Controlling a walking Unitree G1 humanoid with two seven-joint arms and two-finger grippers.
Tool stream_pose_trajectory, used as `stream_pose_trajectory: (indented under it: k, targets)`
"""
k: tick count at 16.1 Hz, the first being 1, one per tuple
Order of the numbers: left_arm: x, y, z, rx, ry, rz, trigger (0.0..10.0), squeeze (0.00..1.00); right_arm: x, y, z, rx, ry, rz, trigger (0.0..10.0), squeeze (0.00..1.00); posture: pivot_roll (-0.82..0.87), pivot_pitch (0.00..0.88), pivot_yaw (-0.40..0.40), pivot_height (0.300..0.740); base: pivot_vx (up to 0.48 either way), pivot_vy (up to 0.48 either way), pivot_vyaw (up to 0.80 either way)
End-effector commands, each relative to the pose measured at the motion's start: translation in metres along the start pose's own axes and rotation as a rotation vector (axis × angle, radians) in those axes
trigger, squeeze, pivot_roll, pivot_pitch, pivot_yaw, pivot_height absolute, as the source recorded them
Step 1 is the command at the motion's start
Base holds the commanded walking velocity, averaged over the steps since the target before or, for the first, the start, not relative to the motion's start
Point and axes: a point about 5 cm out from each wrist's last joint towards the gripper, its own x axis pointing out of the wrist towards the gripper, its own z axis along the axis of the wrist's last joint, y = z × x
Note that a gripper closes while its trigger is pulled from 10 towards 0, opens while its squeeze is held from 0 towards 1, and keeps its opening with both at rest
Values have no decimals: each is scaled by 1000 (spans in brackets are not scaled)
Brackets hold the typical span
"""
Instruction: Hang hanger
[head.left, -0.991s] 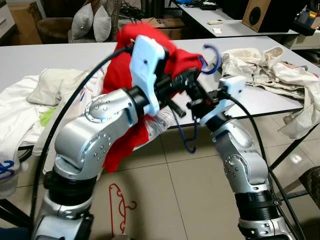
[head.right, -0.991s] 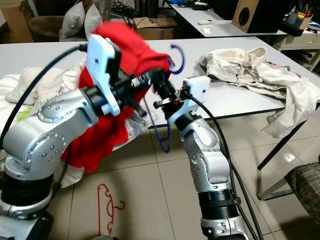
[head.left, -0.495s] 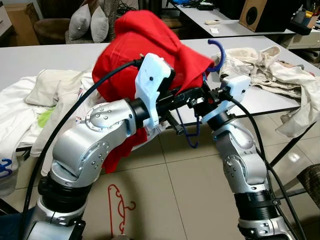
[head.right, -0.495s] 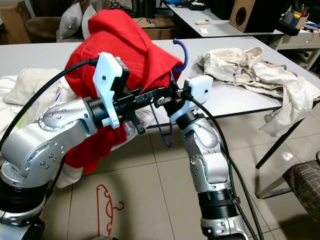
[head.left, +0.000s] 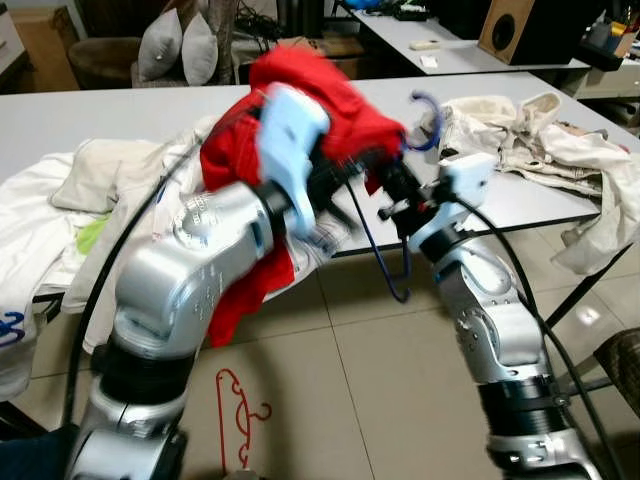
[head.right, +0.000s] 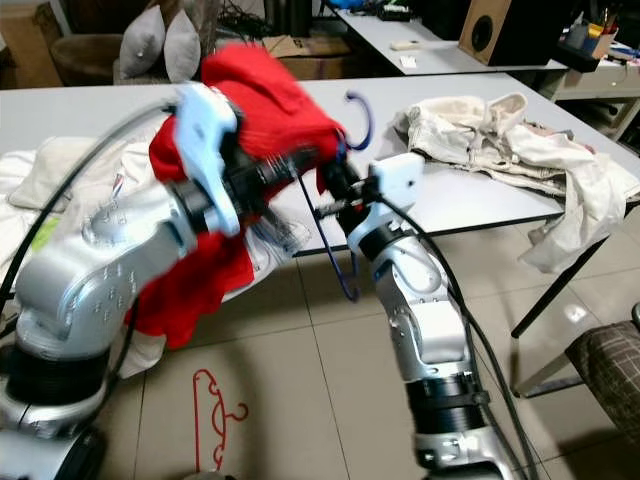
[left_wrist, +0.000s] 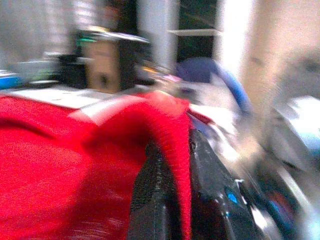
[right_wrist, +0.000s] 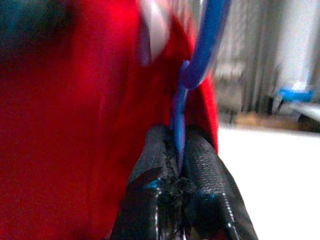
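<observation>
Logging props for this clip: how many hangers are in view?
2. A blue hanger pinched in the right tool beside the red garment; a red hanger on the floor. Clothing may hide others.

The blue hanger (head.left: 385, 235) is a thin plastic one, held up in the air at the front edge of the desk (head.left: 90, 115), its hook (head.left: 432, 118) curling upward to the right of the red garment (head.left: 300, 95). Its neck runs down between two black fingers (right_wrist: 205, 165) pressed against it from either side, and one arm of it loops down below the desk edge, blurred. The red garment is bunched over the hanger's upper part, its bulk drooping down toward the floor; a fold of its ribbed edge drapes over another black finger (left_wrist: 155, 200).
</observation>
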Motion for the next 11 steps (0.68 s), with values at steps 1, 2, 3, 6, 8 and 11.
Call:
stream_pose_trajectory:
  k: [1,2,3,6,8,11]
  targets:
    - [0,21,7,-27,-36,151,10000,0,-9,5,-19,-26,129,48,10000,0,27,0,-13,740,0,0,0]
    - [0,34,7,-53,-45,243,10000,0,-16,8,-26,-23,172,76,10000,0,29,0,-10,740,0,0,0]
    - [-1,48,3,-39,-24,329,10000,0,-24,10,-26,7,178,86,10000,0,25,0,-6,740,0,0,0]
    - [-4,79,-12,-32,15,502,10000,0,-59,15,-9,39,167,182,10000,0,12,0,16,740,0,0,0]
    - [-5,92,-24,-54,45,574,10000,0,-82,19,9,66,135,246,10000,0,4,0,26,740,0,0,0]
    - [-12,100,-30,-91,39,558,10000,0,-116,2,35,103,67,62,10000,0,-17,0,45,740,0,0,0]
